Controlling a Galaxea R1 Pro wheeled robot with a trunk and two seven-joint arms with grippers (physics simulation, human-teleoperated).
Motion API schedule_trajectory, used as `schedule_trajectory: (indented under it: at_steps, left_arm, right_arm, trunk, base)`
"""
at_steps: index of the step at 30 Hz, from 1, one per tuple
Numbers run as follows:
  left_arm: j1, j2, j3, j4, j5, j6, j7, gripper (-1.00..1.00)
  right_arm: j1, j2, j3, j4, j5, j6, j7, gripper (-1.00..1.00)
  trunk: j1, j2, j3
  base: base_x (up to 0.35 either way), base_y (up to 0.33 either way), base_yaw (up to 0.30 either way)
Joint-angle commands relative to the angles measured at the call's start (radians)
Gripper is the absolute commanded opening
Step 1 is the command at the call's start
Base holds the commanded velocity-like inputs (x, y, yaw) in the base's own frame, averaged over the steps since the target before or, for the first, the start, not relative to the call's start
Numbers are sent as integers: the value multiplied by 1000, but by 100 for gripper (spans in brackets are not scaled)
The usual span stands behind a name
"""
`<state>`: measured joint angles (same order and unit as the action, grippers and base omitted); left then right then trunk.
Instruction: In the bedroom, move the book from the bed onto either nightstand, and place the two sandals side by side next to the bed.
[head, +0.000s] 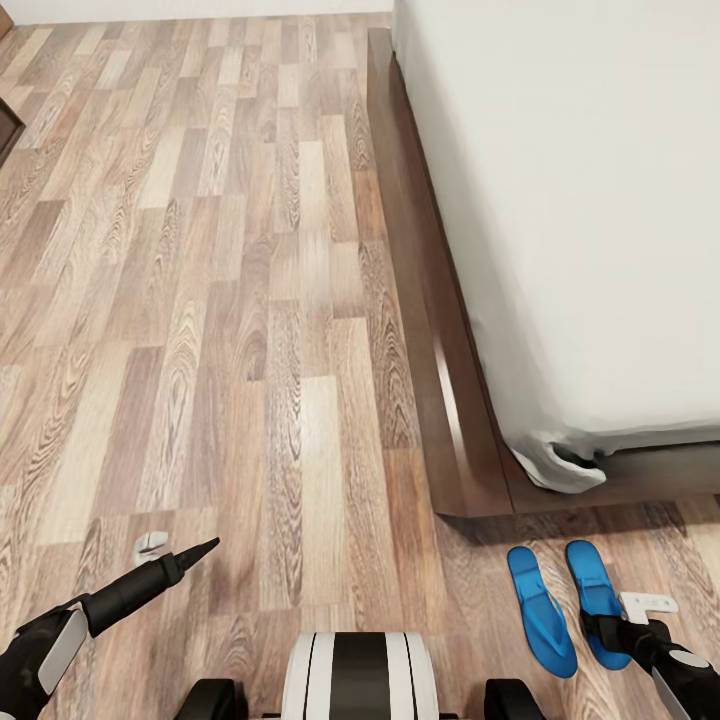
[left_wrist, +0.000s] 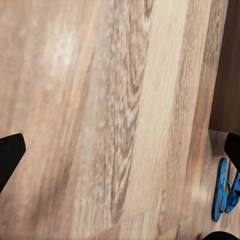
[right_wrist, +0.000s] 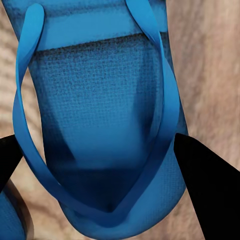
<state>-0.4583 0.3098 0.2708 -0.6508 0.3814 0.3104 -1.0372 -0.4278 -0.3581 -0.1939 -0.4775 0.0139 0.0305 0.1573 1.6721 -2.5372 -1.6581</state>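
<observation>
At the foot corner of the bed (head: 600, 200), on the wood-plank floor (head: 220, 300): two blue sandals (head: 540, 610) lie side by side, soles down, just off the dark brown frame (head: 440, 400). The right gripper (head: 632, 632) sits directly over the outer sandal (right_wrist: 105, 125), fingers (right_wrist: 210, 190) spread apart on either side of its strap end. The left gripper (head: 165, 560) hangs over bare floor well apart from the pair, fingers (left_wrist: 10, 155) open. A rumpled sheet corner (head: 565, 465) overhangs the frame. No lettering is legible
</observation>
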Motion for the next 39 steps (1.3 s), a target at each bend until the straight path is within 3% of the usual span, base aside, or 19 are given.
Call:
schedule_trajectory:
  at_steps: [1,35,36,39]
  left_arm:
    - [0,0,1,0,5,10,-3,100]
    - [0,0,0,0,5,10,-3,100]
    - [0,0,1,0,5,10,-3,100]
    - [0,0,0,0,5,10,-3,100]
  right_arm:
    - [0,1,-7,-1,1,3,8,-100]
    - [0,1,-7,-4,6,3,8,-100]
    - [0,1,-7,-4,6,3,8,100]
    - [0,1,-7,-5,5,2,8,100]
  trunk:
    - [0,0,-4]
    - [1,-1,-8]
    - [1,-1,-8]
    - [1,-1,-8]
  base:
    - [0,0,0]
    - [0,0,0]
    - [0,0,0]
    - [0,0,0]
